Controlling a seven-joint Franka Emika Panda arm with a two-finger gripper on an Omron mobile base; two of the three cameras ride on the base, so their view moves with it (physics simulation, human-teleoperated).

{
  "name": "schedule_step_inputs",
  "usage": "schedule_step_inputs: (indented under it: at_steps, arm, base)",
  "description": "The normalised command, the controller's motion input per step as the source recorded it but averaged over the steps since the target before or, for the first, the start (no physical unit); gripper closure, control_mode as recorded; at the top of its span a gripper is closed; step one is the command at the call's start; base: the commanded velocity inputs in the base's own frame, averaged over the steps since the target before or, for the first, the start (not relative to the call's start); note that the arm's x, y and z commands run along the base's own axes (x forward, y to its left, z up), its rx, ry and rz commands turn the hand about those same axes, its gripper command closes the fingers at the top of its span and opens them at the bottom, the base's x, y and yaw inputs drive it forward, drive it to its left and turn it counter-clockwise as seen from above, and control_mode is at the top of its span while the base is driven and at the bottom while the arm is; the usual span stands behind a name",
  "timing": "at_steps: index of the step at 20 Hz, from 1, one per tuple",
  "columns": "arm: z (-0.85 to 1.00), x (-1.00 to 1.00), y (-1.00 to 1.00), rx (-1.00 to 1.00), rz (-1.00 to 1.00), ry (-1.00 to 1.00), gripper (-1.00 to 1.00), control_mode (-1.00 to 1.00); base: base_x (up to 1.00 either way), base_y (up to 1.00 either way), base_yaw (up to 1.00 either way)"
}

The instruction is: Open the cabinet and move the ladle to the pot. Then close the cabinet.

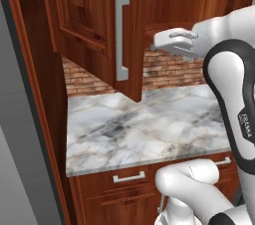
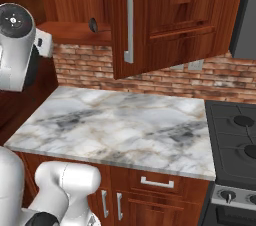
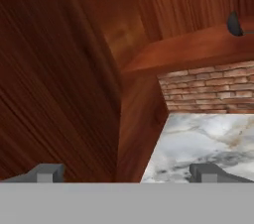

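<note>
Cabinet [image 2: 165, 20] door hanging open over the marble tabletop [image 2: 125, 130] | ladle [image 2: 93, 24] lying on the cabinet's bottom shelf | fingers [image 3: 206, 172] hovering spread wide, gripping nothing

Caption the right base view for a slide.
Cabinet door swung open above the counter; ladle lies on its bottom shelf.

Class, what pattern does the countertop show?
Grey-veined white marble countertop, clearest in the right base view.

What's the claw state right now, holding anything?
Claw: open, holding nothing; ladle lies on the cabinet shelf, apart from it.
</note>
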Motion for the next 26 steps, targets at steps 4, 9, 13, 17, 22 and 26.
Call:
schedule_step_inputs:
  at_steps: [4,9,13,17,22,26]
  arm:
    - [-0.08,0.00,-0.02,-0.19,-0.06,-0.02,-1.00,-1.00]
    - [-0.01,0.00,-0.22,-0.16,-0.07,0.00,-1.00,-1.00]
    - [-0.04,0.00,-0.40,-0.12,-0.03,0.00,-1.00,-1.00]
    - [-0.16,0.01,-0.32,-0.12,-0.03,-0.01,-1.00,-1.00]
    - [-0.40,0.06,-0.13,-0.15,-0.02,-0.07,-1.00,-1.00]
    - [-0.45,0.12,-0.01,-0.15,-0.02,-0.11,-1.00,-1.00]
  base:
    - [0.00,0.00,0.00]
    - [0.00,0.00,0.00]
    - [0.00,0.00,0.00]
    - [0.00,0.00,0.00]
    - [0.00,0.00,0.00]
    - [0.00,0.00,0.00]
